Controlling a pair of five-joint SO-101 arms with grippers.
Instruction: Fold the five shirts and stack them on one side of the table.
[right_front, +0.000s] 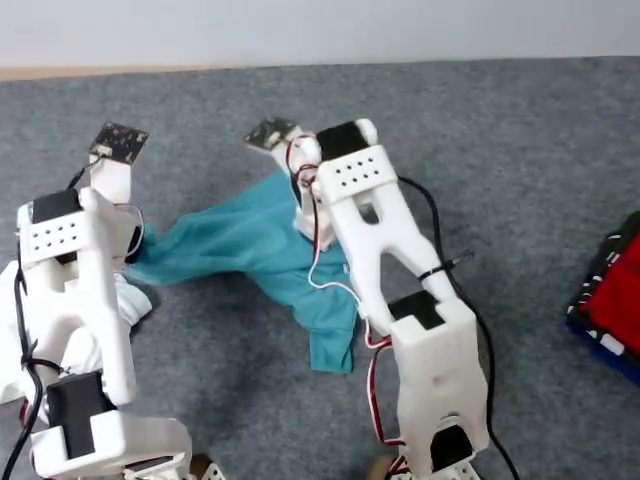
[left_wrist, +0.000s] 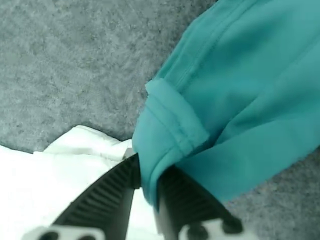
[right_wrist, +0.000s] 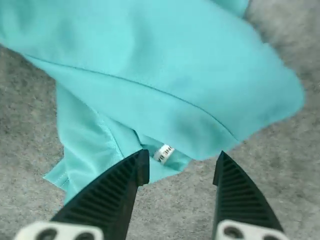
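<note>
Left side: the left gripper (left_wrist: 149, 176) was clenched on a folded hem of the teal shirt (right_front: 250, 240), with the cloth pinched between its 2 ribbed fingers. A white garment (left_wrist: 70, 170) lay bunched under that arm, touching the teal hem.

Centre: we noted the teal shirt spread loosely and crumpled on the table, 1 end drawn toward the left arm and 1 flap trailing toward the near edge.

Right of centre: the right gripper (right_wrist: 182, 157) hung released over the shirt, fingers well apart. Between them sat 1 small white label (right_wrist: 164, 152) sewn at a seam. It carried dark print, too small for us to read.

Far right: a red and blue thing (right_front: 612, 300) lay at the table's edge, well apart from the shirt.

Surface: grey felt-like covering (right_front: 520, 150) across the whole table. Behind it we saw a thin wood-coloured strip (right_front: 60, 72) and a pale wall (right_front: 300, 30).
</note>
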